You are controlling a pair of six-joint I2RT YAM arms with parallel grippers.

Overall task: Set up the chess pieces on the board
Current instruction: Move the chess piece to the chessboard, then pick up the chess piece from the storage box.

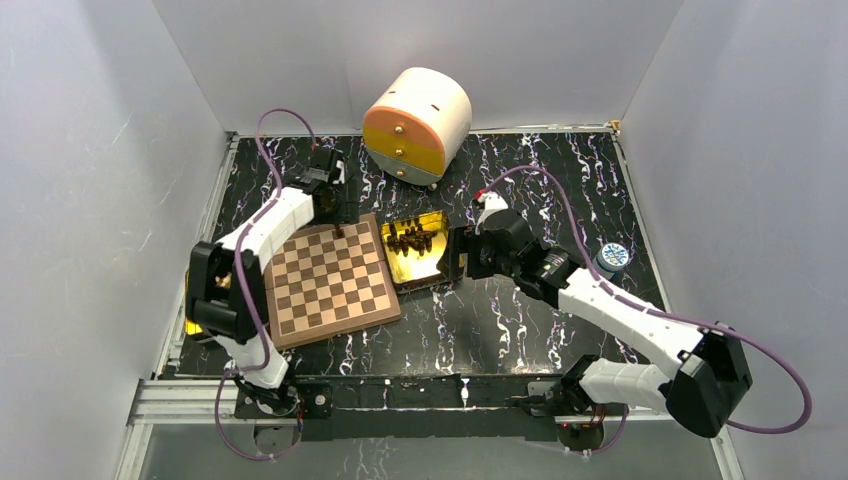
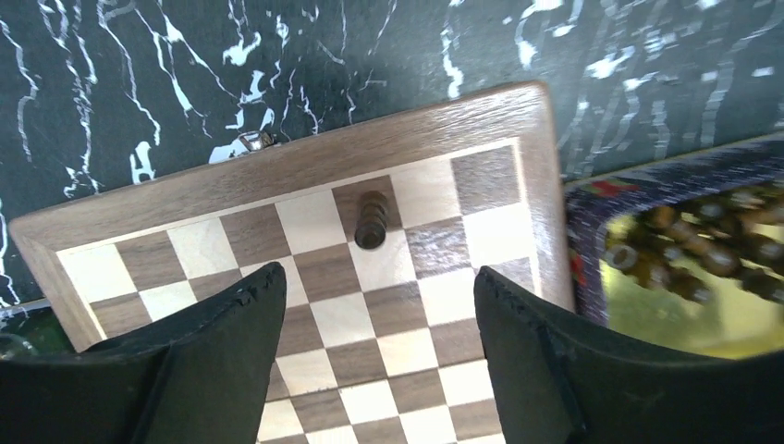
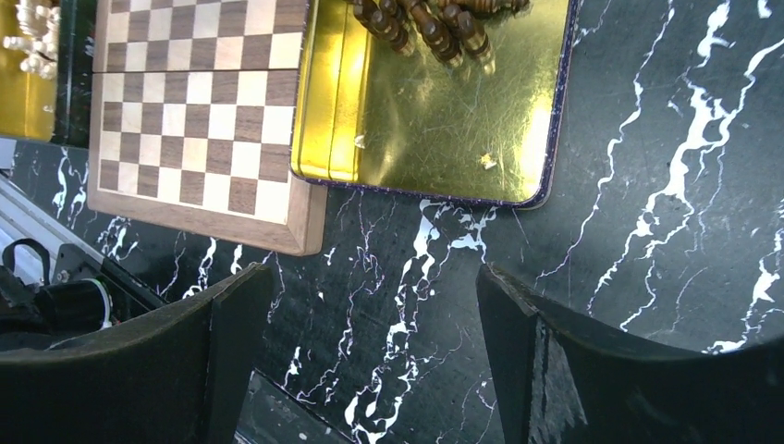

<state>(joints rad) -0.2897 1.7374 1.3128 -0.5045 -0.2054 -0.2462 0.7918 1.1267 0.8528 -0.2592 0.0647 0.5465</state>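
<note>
The wooden board (image 1: 330, 290) lies left of centre. One dark brown chess piece (image 2: 372, 219) stands on a far-row square, also seen in the top view (image 1: 340, 232). My left gripper (image 2: 377, 277) is open and empty, hovering just above and short of that piece; in the top view it (image 1: 340, 218) is over the board's far edge. Several dark pieces (image 1: 410, 238) lie heaped in a gold tin (image 1: 425, 275) right of the board. My right gripper (image 3: 372, 277) is open and empty above the marble mat, near the tin's near side (image 3: 434, 129).
A cream and orange drawer box (image 1: 417, 122) stands at the back. A small blue and white round object (image 1: 612, 257) sits at the far right. Pale chess pieces (image 3: 32, 37) lie in a second gold tin beyond the board's left side.
</note>
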